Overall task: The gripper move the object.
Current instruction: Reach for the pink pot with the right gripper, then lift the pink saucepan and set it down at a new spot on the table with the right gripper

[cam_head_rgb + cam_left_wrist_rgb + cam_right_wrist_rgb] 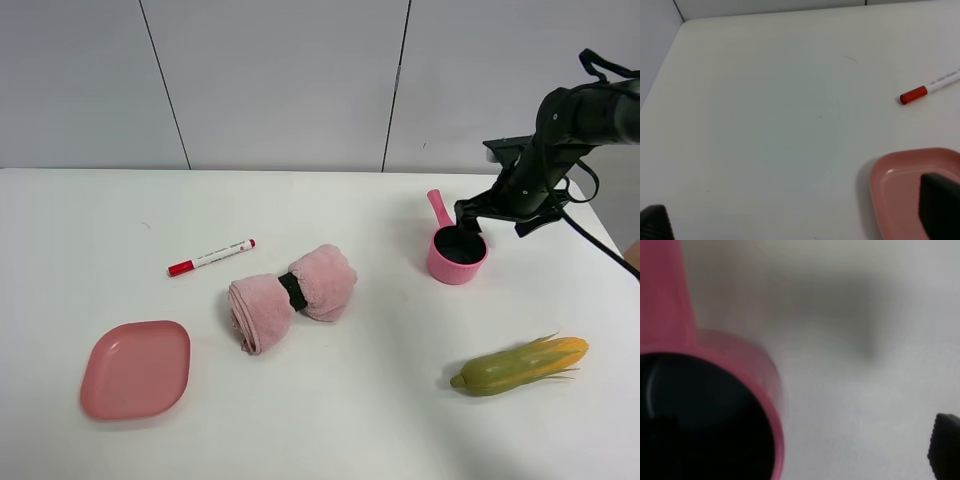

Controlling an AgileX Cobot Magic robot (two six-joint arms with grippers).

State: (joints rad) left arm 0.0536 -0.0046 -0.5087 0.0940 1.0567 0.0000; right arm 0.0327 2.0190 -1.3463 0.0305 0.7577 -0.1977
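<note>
The small pink saucepan (457, 255) stands upright on the white table at the right, its straight handle pointing to the back. My right gripper (472, 222) hangs low over the pan's far right rim. In the right wrist view the pan (715, 405) fills the frame's left side, blurred and very near. One black fingertip (945, 450) shows well outside the pan wall; the other is lost against the dark inside. The jaws stand wide, holding nothing. My left gripper (795, 220) is open and empty over the table, beside the plate.
A rolled pink towel (292, 294) with a black band lies mid-table. A flat pink plate (136, 368) sits front left and also shows in the left wrist view (910, 185). A red-capped marker (211, 257) lies behind it. A toy corn cob (520, 365) lies front right.
</note>
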